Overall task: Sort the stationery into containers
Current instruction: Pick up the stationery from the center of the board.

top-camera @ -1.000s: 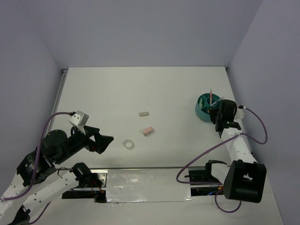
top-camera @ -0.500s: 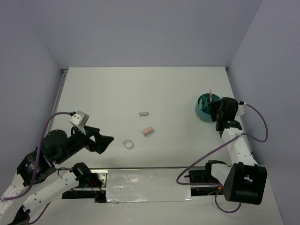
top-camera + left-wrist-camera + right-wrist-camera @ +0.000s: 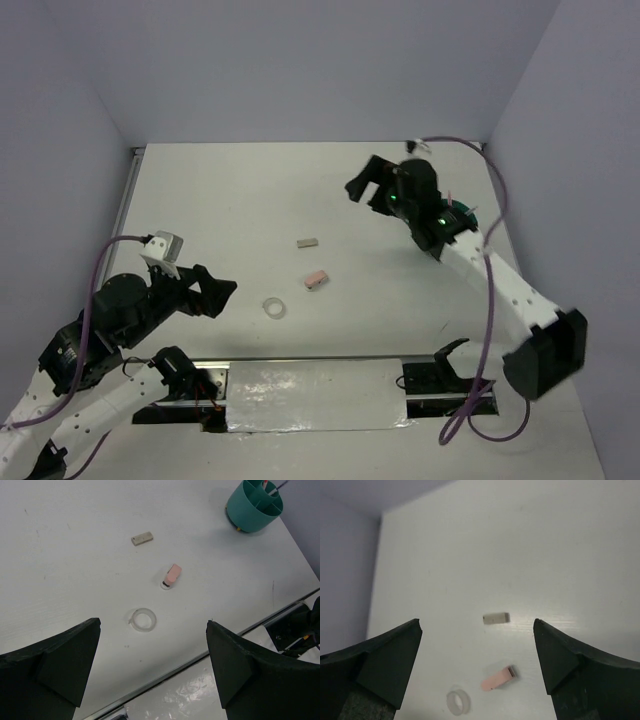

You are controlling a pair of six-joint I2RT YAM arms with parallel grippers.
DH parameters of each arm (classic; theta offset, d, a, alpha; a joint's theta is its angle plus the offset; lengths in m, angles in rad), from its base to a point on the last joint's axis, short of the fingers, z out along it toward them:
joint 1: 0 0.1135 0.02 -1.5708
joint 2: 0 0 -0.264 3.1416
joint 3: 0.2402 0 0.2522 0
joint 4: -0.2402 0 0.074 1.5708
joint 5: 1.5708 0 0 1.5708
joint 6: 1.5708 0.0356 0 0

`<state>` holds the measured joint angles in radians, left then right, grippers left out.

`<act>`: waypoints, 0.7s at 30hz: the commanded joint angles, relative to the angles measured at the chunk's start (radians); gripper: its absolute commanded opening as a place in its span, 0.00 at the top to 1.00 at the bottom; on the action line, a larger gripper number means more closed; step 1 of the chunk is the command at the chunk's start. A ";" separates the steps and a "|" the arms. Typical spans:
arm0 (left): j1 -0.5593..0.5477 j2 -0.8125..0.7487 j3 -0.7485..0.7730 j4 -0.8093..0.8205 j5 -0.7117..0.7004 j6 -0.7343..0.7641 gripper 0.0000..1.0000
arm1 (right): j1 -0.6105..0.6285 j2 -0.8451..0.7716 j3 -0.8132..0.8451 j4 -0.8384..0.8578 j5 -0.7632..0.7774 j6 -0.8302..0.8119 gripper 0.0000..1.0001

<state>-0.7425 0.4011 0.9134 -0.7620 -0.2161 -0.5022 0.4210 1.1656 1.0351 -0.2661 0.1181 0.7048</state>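
Three pieces of stationery lie mid-table: a grey block [image 3: 308, 242], a pink block [image 3: 317, 279] and a clear tape ring [image 3: 274, 307]. The round teal container [image 3: 254, 505] stands at the far right with a pink pen [image 3: 265, 484] in it; in the top view the right arm covers most of the container [image 3: 464, 211]. My right gripper [image 3: 365, 182] hangs open and empty above the table, right of the grey block [image 3: 496, 617], and looks down on the pink block [image 3: 499, 678] and tape ring [image 3: 458, 701]. My left gripper [image 3: 218, 296] is open and empty, left of the ring [image 3: 143, 619].
A metal strip with shiny foil [image 3: 310, 392] runs along the table's near edge between the arm bases. Lilac walls enclose the table [image 3: 230, 200] on the left, back and right. The right arm's cable [image 3: 497, 215] loops over the container.
My right gripper has opened, left the teal container and swung up and to the left toward mid-table. The left arm has barely shifted.
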 commanded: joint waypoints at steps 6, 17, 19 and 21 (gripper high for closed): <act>0.032 0.034 0.002 0.018 -0.025 -0.015 0.01 | 0.249 0.679 0.534 -0.341 -0.026 -0.369 0.00; 0.034 0.038 -0.001 0.027 -0.002 -0.004 0.01 | 0.305 1.074 0.918 -0.493 0.117 -0.392 0.00; 0.034 0.035 -0.001 0.029 0.006 -0.002 0.01 | 0.305 1.083 0.910 -0.506 0.138 -0.395 0.00; 0.034 0.033 -0.002 0.030 0.009 -0.001 0.01 | 0.306 1.076 0.867 -0.487 0.129 -0.389 0.00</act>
<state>-0.7136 0.4377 0.9134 -0.7696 -0.2260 -0.5037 0.7303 2.2452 1.8935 -0.7319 0.2081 0.3321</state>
